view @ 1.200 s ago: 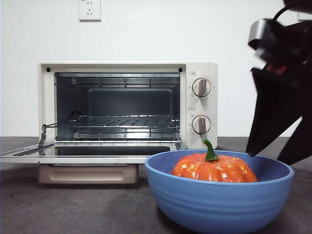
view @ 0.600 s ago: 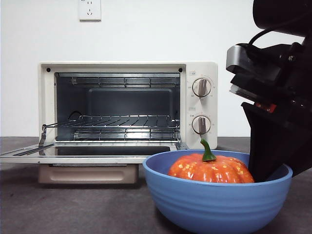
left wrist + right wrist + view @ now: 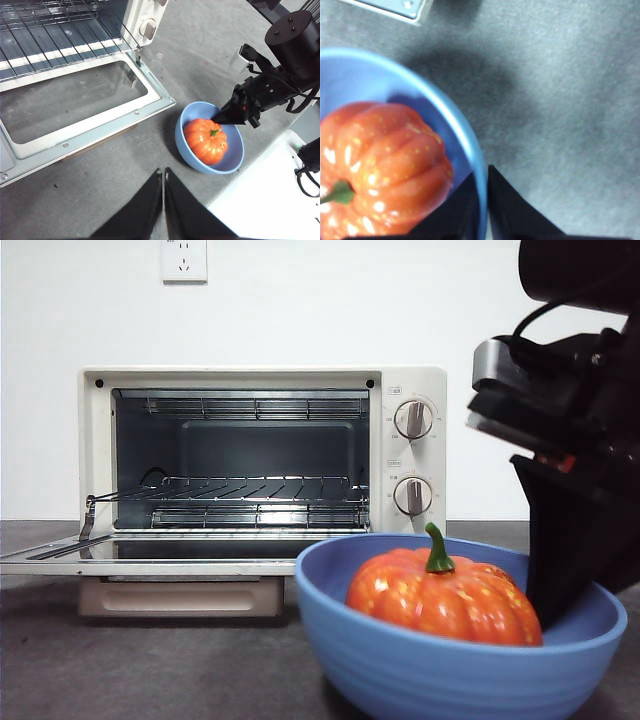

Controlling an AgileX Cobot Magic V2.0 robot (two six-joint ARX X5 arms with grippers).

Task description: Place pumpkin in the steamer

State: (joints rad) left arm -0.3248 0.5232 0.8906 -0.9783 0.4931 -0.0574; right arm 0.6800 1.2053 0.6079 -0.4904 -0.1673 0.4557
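Pumpkin (image 3: 440, 595) low in the blue bowl (image 3: 440, 680), stem up, on the counter (image 3: 150, 660) just in front of the steamer (image 3: 260, 380) and toward its knob side. Not yet inside the steamer.

Right pincer (image 3: 482, 172) clamped on the bowl's rim, 1 jaw inside the wall, 1 outside, close beside the pumpkin but not on it. Judged from that hold: meant to carry or tip bowl and fruit together, not to pick the pumpkin out. Bowl tipped in the front view, rim lower on the pincer's side, probably because of this one-sided hold. Pumpkin toward the wall away from the pincer.

Steamer door (image 3: 75, 100) dropped flat toward the bowl, wire rack (image 3: 250, 488) bare behind it. Left open, presumably, to give a clear way in over the door.

Left pincer (image 3: 163, 172) closed on nothing, above bare counter in front of the door, well apart from the bowl. Looks parked, out of the working arm's way.

Risk, as a guess: glossy round pumpkin free to roll in a tilted bowl, and a rim held at 1 spot only. Calls for a slow, level move and enough height to pass the door's edge.
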